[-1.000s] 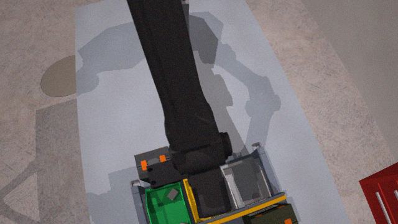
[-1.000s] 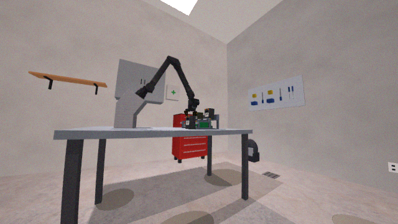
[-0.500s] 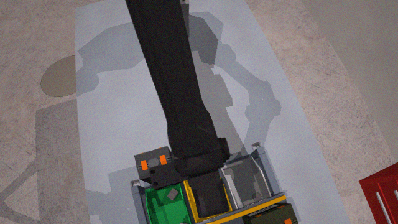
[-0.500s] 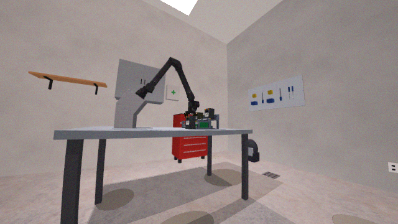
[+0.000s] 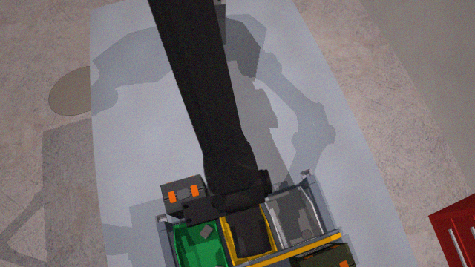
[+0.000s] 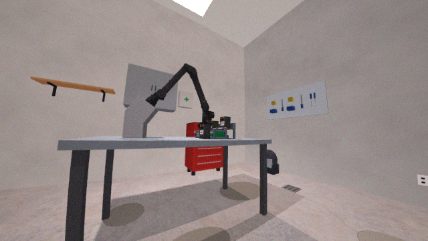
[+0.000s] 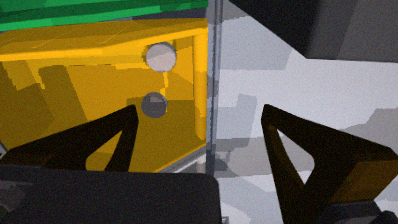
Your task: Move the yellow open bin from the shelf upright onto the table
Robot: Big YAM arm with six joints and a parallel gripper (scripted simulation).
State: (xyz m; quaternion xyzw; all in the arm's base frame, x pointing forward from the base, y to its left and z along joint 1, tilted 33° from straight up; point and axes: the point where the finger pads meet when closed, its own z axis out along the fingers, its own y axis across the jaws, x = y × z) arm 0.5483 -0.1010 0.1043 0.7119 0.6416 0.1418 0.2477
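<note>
The yellow open bin (image 5: 227, 233) (image 7: 90, 80) sits in the small shelf rack (image 5: 315, 193) (image 6: 231, 128) at the table's end, between a green bin (image 5: 194, 246) (image 7: 100, 12) and a grey bin (image 5: 297, 219). Two grey round parts (image 7: 161, 56) (image 7: 154, 105) lie inside it. My gripper (image 5: 248, 233) (image 7: 199, 112) (image 6: 205, 132) is open and empty. It reaches down into the yellow bin. In the wrist view one finger is inside the bin and the other outside, with the bin's side wall and a grey rack post (image 7: 214, 75) between them.
A dark box with orange marks (image 5: 183, 193) stands beside the rack, and an olive box (image 5: 323, 257) sits higher in it. The grey table (image 5: 148, 130) (image 6: 160, 143) stretches away from the rack. A red tool cabinet (image 5: 456, 233) (image 6: 204, 155) stands off the table.
</note>
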